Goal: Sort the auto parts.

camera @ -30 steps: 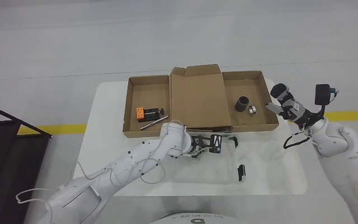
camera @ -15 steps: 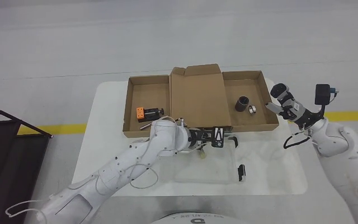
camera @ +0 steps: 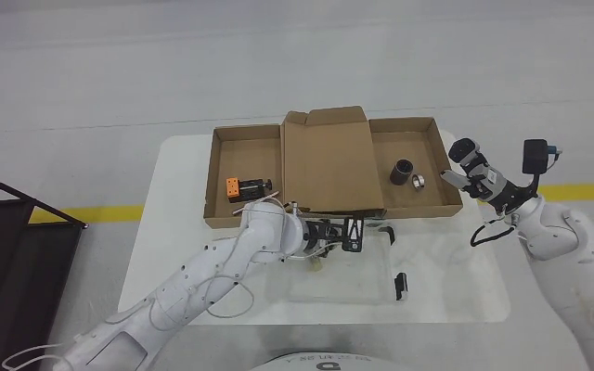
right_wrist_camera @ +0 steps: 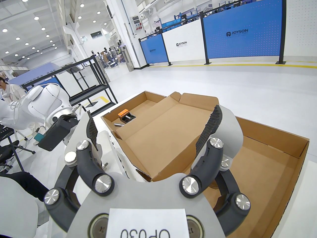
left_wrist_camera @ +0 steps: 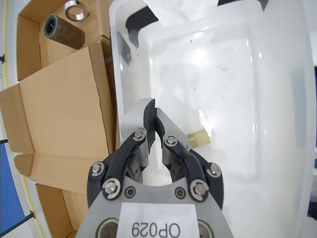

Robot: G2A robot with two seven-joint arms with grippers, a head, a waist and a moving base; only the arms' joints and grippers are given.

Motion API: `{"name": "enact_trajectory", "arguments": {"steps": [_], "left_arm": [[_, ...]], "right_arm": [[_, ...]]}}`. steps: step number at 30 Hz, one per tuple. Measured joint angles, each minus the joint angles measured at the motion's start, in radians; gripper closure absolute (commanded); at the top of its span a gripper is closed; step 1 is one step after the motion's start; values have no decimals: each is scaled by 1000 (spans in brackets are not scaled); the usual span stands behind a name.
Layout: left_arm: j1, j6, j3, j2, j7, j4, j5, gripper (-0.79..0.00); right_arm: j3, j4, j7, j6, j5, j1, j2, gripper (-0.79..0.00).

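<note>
1. White bench (camera: 445,269) on a factory floor. A cardboard box (camera: 325,185) with bays at left and right sits along the far side, and a clear plastic tub (left_wrist_camera: 115,50) sits just in front of it.
2. In the box so far: an orange block (camera: 233,188) and a steel pin (camera: 255,203) in the left bay, a dark sleeve (camera: 401,172) and a metal ring (camera: 419,182) in the right bay.
3. Left gripper (left_wrist_camera: 152,107) hangs inside the tub. Jaws narrow, almost closed, nothing visible between the pads.
4. A small brass fitting (left_wrist_camera: 199,138) lies on the tub floor just beside one finger. It's not gripped, as far as I can tell.
5. Two strips of black tape are stuck on the tub's rim. One (left_wrist_camera: 141,23) is at the tub corner next to the box. The other (camera: 401,286) is at the tub's right end.
6. Right gripper (right_wrist_camera: 152,116) hovers by the box's right bay, jaws wide, holding nothing.
7. Step in hand, my read: picking the brass fitting out of the tub.
8. Next move calls for opening the jaws, shifting sideways to straddle the fitting and closing on it. Then lift clear of the tub wall and carry it to a bay. Risk: a small, slick part on smooth plastic may skid away as the jaws close.
</note>
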Motion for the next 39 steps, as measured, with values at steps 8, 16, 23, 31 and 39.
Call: {"name": "enact_trajectory", "arguments": {"steps": [8, 16, 23, 31, 39], "left_arm": [[31, -41, 9, 21, -218, -92, -18, -785], [-59, 52, 185, 62, -308, -54, 14, -742], [-178, 100, 323, 79, -357, -34, -114, -505], [-294, 179, 428, 70, -436, 14, -251, -366], [-368, 198, 494, 44, -454, 68, -379, -391]], "right_arm": [[0, 0, 0, 0, 0, 0, 0, -785], [0, 0, 0, 0, 0, 0, 0, -785], [0, 0, 0, 0, 0, 0, 0, -785], [0, 0, 0, 0, 0, 0, 0, -785], [0, 0, 0, 0, 0, 0, 0, -785]]}}
